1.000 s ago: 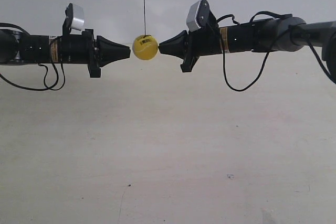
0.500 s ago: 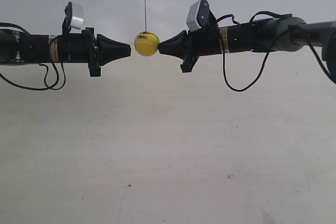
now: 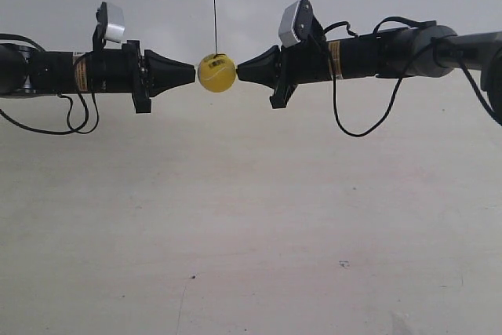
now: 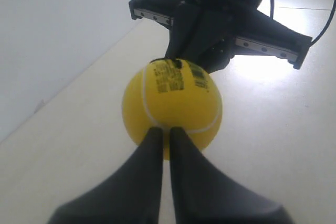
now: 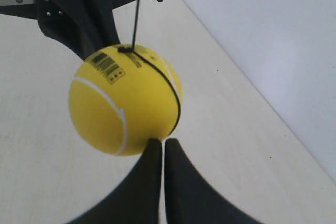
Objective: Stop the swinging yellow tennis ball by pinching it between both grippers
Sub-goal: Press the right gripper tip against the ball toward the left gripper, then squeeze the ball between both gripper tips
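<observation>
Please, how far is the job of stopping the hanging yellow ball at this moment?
Done: the left gripper and the right gripper, both shut, are level with the yellow tennis ball, one on each side. In hand: the right tip appears to touch it, with a small gap left at the left tip. Left: closing and holding the pinch until it hangs quiet on its string; one moment cannot show whether it has stopped.

The yellow tennis ball [image 4: 170, 114] carries a barcode [image 5: 107, 67] and, just beside it, dark small print [image 4: 168, 77] too blurred to read.
</observation>
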You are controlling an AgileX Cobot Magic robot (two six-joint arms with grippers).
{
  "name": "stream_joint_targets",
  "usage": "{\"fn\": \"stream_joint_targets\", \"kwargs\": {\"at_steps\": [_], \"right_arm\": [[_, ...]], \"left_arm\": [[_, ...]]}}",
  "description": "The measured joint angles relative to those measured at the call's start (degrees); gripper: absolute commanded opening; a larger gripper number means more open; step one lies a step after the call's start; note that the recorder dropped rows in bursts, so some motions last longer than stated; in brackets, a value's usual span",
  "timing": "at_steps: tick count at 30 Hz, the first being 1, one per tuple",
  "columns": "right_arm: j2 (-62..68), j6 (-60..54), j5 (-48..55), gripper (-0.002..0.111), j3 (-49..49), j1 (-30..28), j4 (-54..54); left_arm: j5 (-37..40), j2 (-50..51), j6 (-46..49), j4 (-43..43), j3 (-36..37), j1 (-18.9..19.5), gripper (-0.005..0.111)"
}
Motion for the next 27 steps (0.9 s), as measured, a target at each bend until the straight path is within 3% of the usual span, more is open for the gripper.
{"fn": "stream_joint_targets", "kwargs": {"at_steps": [27], "right_arm": [[0.00, 0.13, -1.29, 0.000, 0.00, 0.00, -1.03]], "left_arm": [[0.00, 0.00, 0.00, 1.24, 0.00, -1.87, 0.005]]}}
